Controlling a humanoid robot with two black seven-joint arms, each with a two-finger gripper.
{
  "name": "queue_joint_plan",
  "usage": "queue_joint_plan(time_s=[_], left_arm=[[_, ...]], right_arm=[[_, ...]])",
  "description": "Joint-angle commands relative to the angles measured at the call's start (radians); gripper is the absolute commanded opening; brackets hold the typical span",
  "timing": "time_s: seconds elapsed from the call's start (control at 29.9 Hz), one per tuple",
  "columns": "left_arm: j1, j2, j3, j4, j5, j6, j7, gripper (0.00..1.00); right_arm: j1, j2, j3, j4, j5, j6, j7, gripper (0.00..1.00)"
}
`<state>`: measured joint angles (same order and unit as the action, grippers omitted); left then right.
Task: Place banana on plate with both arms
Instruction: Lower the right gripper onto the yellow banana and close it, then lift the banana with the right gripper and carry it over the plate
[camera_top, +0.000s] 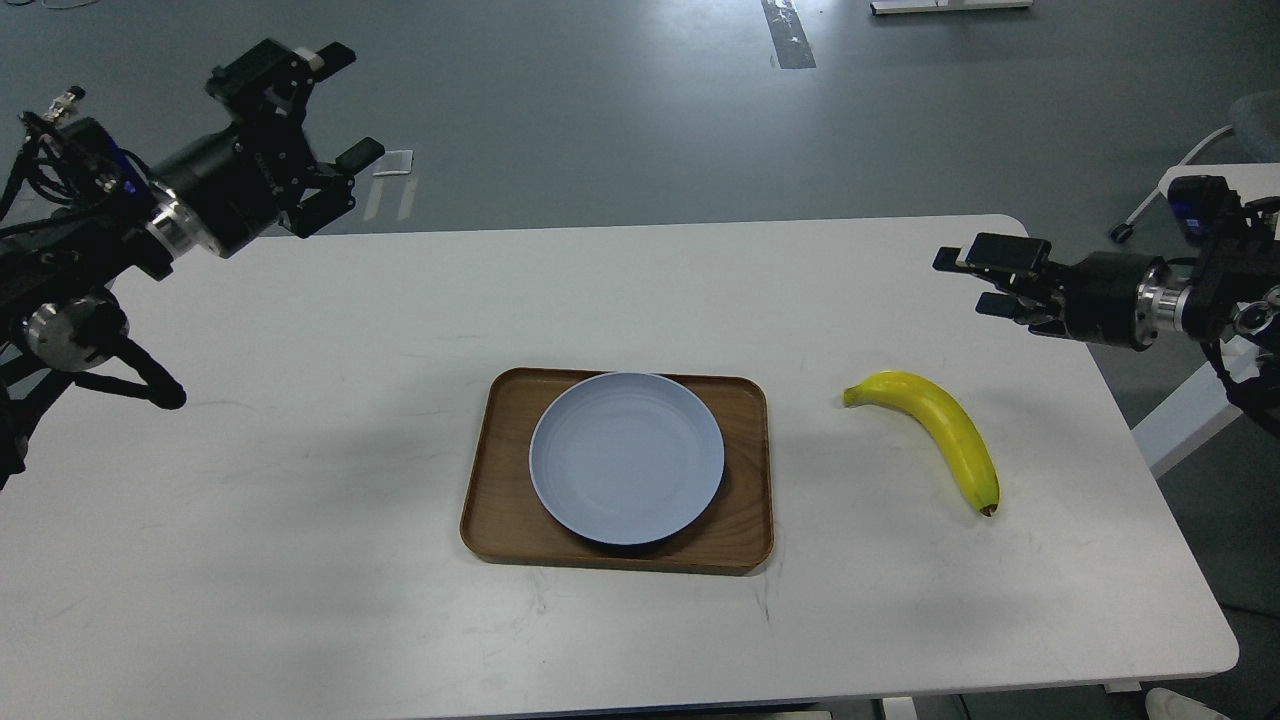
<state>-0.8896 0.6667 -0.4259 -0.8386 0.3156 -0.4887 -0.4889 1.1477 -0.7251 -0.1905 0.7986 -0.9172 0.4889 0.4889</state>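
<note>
A bright yellow banana (938, 430) lies on the white table (300, 480), right of centre, its dark tip toward the front. A pale blue-grey plate (627, 457) sits empty on a brown wooden tray (745, 470) at the table's middle. My left gripper (345, 105) is open and empty, raised over the table's far left corner, far from the plate. My right gripper (968, 280) is open and empty, hovering above the table's right side, behind and a little right of the banana.
The table's right edge (1160, 480) and rounded corners lie close to the banana. A white chair or stand (1190, 170) is off the table at the far right. Grey floor surrounds the table.
</note>
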Motion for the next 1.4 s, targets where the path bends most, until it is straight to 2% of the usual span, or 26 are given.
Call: queue_joint_plan(time_s=[0.0, 0.27, 0.57, 0.77, 0.97, 1.0, 1.04, 1.07, 1.1, 1.27, 1.37], left_arm=[[0.066, 0.004, -0.066, -0.001, -0.003, 0.0, 0.0, 0.99], [0.139, -0.012, -0.08, 0.001, -0.033, 0.0, 0.0, 0.99], [0.153, -0.03, -0.082, 0.001, -0.033, 0.0, 0.0, 0.99], [0.155, -0.042, -0.094, 0.003, -0.032, 0.0, 0.0, 0.99], [0.156, -0.042, -0.097, 0.003, -0.032, 0.0, 0.0, 0.99], [0.156, -0.042, -0.097, 0.004, -0.033, 0.0, 0.0, 0.99], [0.156, -0.042, -0.097, 0.004, -0.032, 0.0, 0.0, 0.99], [0.156, -0.042, -0.099, 0.004, -0.033, 0.0, 0.0, 0.99], [0.156, -0.042, -0.099, 0.004, -0.033, 0.0, 0.0, 0.99], [0.156, -0.042, -0.099, 0.004, -0.032, 0.0, 0.0, 0.99], [0.156, -0.042, -0.102, 0.007, -0.032, 0.0, 0.0, 0.99]], right_arm=[[0.104, 0.059, -0.193, -0.004, -0.118, 0.0, 0.0, 1.0], [0.15, 0.21, -0.478, -0.105, -0.167, -0.024, 0.0, 1.0], [0.139, 0.259, -0.555, -0.137, -0.167, -0.064, 0.0, 0.99], [0.135, 0.274, -0.557, -0.13, -0.166, -0.064, 0.0, 0.9], [0.115, 0.285, -0.56, -0.125, -0.166, -0.064, 0.0, 0.64], [0.113, 0.286, -0.56, -0.125, -0.166, -0.063, 0.0, 0.53], [0.113, 0.286, -0.56, -0.125, -0.166, -0.062, 0.0, 0.47], [0.113, 0.286, -0.561, -0.124, -0.166, -0.061, 0.0, 0.33], [0.113, 0.286, -0.563, -0.122, -0.166, -0.061, 0.0, 0.25], [0.133, 0.282, -0.564, -0.115, -0.164, -0.061, 0.0, 0.16], [0.191, 0.276, -0.561, -0.078, -0.161, -0.061, 0.0, 0.15]])
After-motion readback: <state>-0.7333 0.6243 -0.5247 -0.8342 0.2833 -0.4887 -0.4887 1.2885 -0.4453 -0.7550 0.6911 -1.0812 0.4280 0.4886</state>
